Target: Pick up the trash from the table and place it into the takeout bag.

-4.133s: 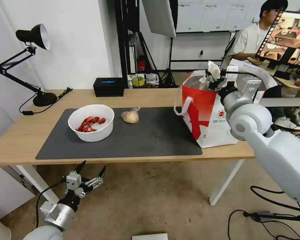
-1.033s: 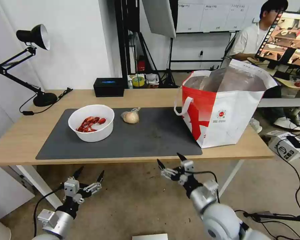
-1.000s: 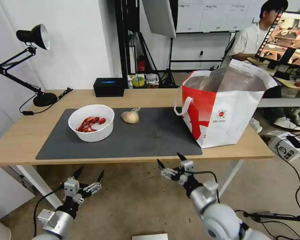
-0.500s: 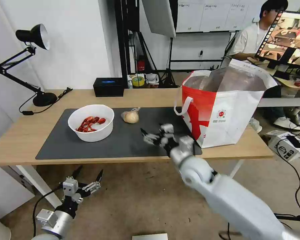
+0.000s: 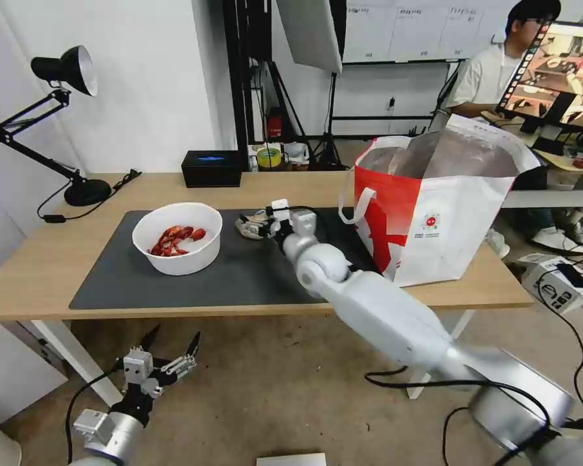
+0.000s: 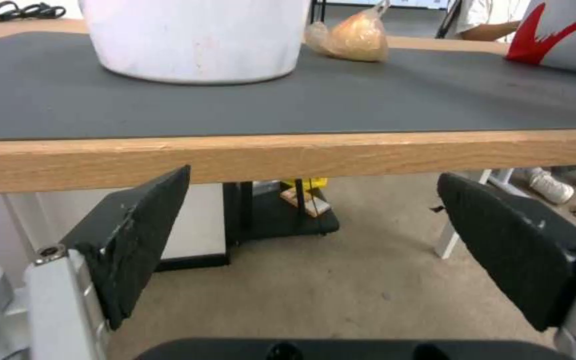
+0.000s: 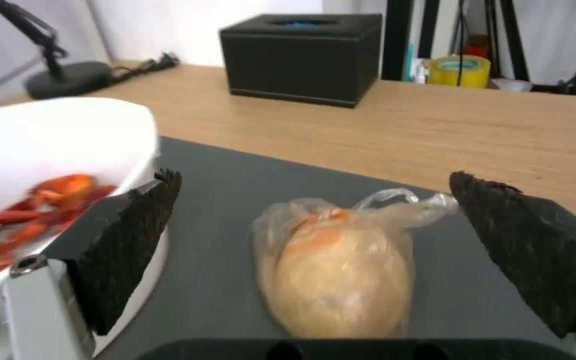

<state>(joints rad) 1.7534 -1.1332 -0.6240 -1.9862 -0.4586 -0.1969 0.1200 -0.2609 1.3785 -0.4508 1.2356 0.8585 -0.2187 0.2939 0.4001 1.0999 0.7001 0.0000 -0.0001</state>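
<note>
- The right tool (image 5: 260, 223) reaches out over the large dark grey mat (image 5: 175, 285) on the long light-wood worktop (image 5: 39, 272), its two black pads (image 7: 128, 250) spread wide and holding nothing.
- Between those pads, in the right wrist view, lies the clear plastic bag knotted around a beige lump (image 7: 338, 265). It rests on the mat with open space on both sides, and neither pad touches it. In the head view the lump (image 5: 245, 226) is largely covered by the tool.
- Just beside the right tool, on the side away from the bag tote, stands the white round bowl with red shellfish scraps (image 5: 177, 237) on the mat; its wall sits close to one pad in the right wrist view (image 7: 48, 145).
- On the other side of the right tool, near its forearm, stands the large boxy red-and-white takeout bag with silver foil lining (image 5: 434, 220), upright and open at the top, on the worktop.
- Beyond the right tool, at the far edge of the worktop, sits a black box with a blue mark (image 5: 211, 168).
- The left tool (image 5: 170, 353) hangs below the front edge of the worktop, pads wide apart and empty, well short of the bowl.
</note>
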